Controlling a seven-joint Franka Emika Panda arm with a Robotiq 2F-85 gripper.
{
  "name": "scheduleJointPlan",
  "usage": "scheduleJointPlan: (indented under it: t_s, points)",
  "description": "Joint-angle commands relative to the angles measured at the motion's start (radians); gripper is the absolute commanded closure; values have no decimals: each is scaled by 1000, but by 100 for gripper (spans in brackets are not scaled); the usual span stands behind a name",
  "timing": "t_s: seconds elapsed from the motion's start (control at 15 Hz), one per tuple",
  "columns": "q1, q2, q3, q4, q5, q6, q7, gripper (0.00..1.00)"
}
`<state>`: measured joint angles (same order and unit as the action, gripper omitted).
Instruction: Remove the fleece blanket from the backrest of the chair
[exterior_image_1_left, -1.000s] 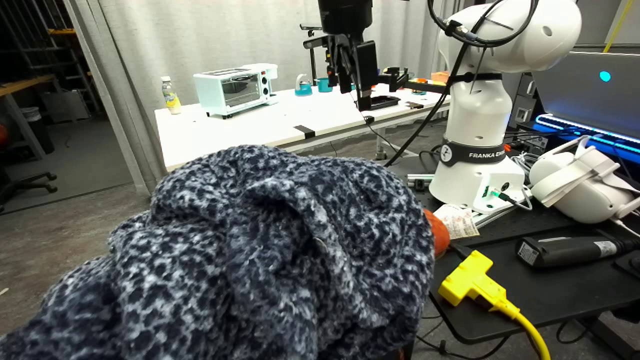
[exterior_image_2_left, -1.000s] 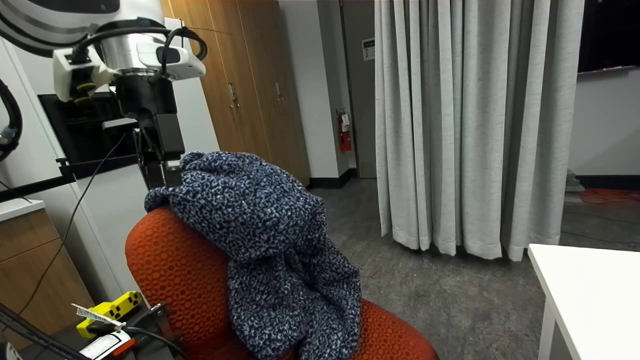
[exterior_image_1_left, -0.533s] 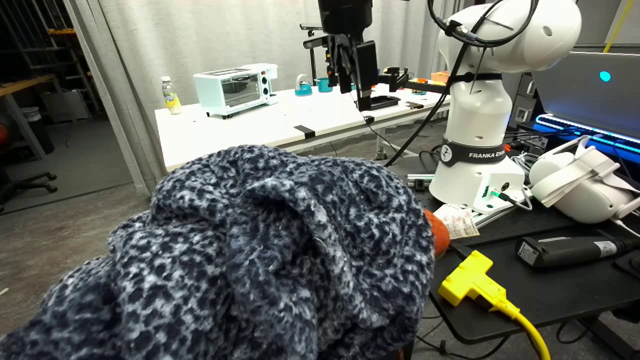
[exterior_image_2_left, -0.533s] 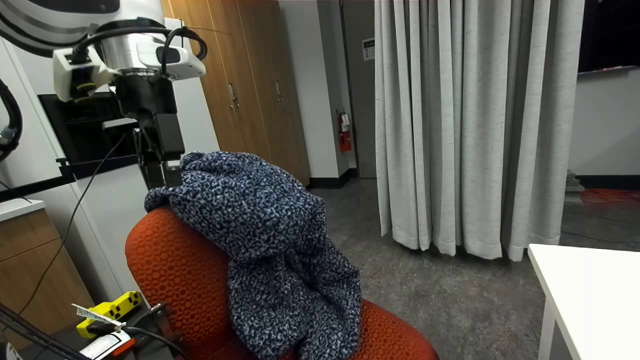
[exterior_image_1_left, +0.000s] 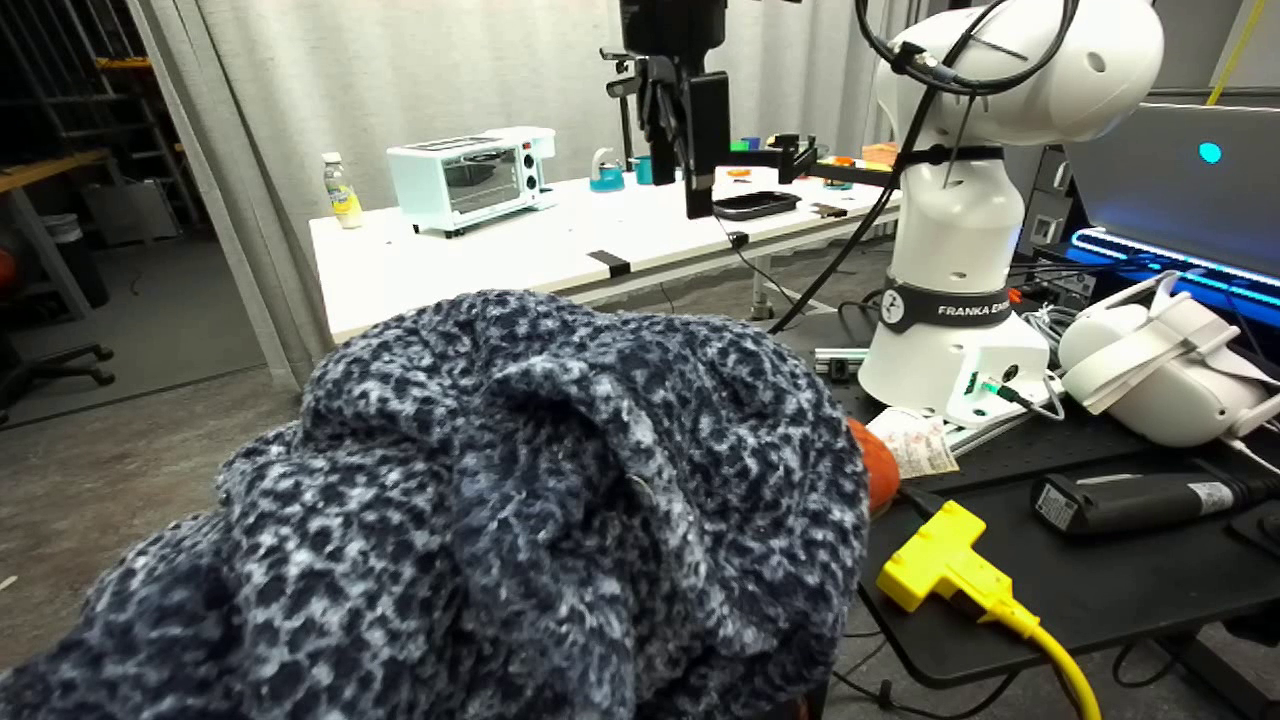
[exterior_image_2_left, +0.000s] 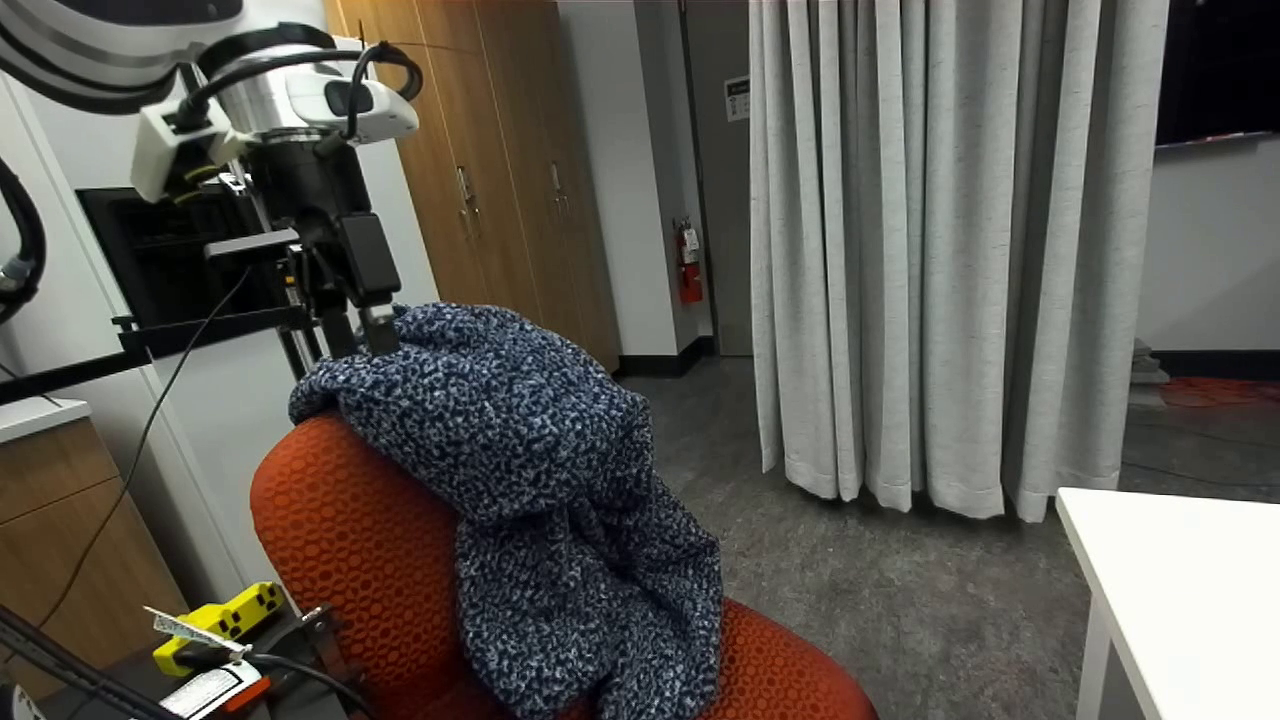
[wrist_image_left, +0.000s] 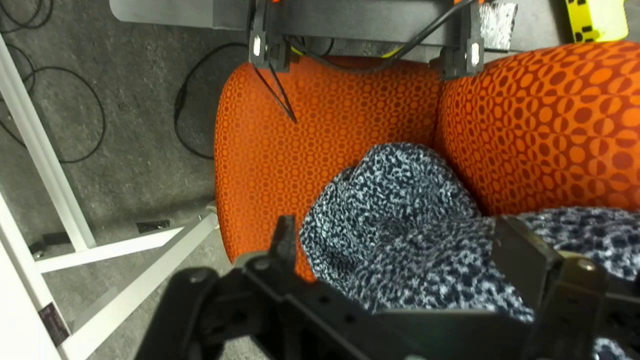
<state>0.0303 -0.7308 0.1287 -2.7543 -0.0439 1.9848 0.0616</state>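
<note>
Fleece blanket in a black, grey and white speckle lies bunched over the top of the chair's backrest and runs down its front onto the seat, so I judge none of the removal done. In an exterior view the orange, circle-patterned left part of that backrest shows bare. My hand points down by the upper left of the cloth there; in the wrist view its fingers stand wide apart with no fleece pinched between them. Whether a tip brushes the pile I cannot tell. I take the step to be lining up a grasp. To do it well, I should straddle the cloth where it humps up along the top, press into the pile, and close on plenty of it, since a thin pinch of something this soft may slip. Then I would lift high until the drape clears the backrest before moving aside. Smallest to mind is the yellow power tap, right of the backrest in an exterior view: trailing cloth could catch on it.
</note>
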Motion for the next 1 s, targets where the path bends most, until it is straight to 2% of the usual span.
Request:
scheduleJointPlan:
  t_s: [0.0, 0.47, 0.93]
  points:
    - [41, 15, -42, 2, 25, 100, -45, 0]
    - [96, 47, -95, 3, 62, 260, -157, 0]
    - [80, 50, -80, 2, 45, 237, -139, 0]
